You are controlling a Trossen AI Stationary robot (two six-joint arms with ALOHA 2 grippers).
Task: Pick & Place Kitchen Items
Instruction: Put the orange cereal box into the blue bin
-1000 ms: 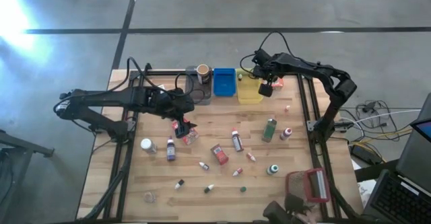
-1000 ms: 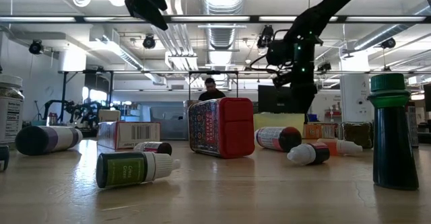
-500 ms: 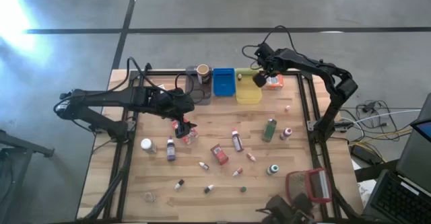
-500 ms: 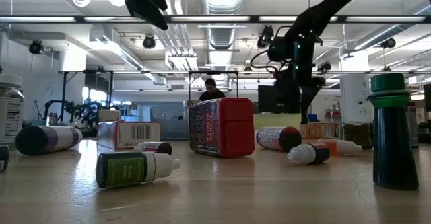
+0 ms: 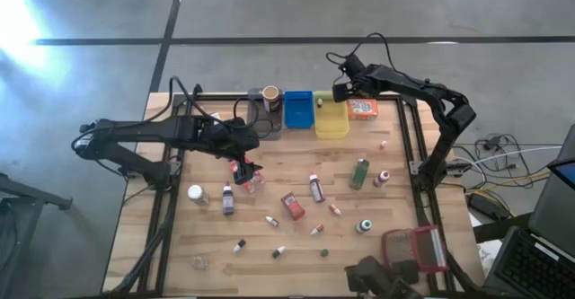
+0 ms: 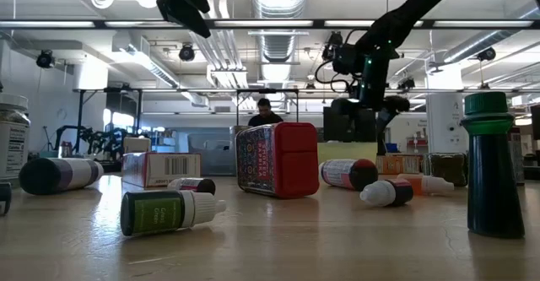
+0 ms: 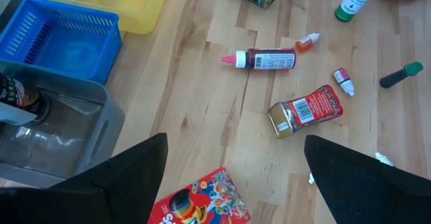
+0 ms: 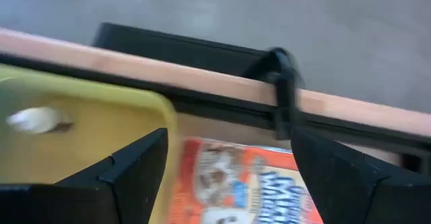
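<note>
Hovering at the table's far edge, right gripper (image 5: 344, 91) jaws apart above orange box (image 5: 362, 109), left gripper (image 5: 244, 167) jaws apart.

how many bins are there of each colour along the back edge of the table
grey bin: 1
blue bin: 1
yellow bin: 1
total: 3

Pale planked wood table (image 5: 296, 169), glossy plastic yellow bin (image 5: 331, 122), slotted blue bin (image 7: 60, 39)
</note>
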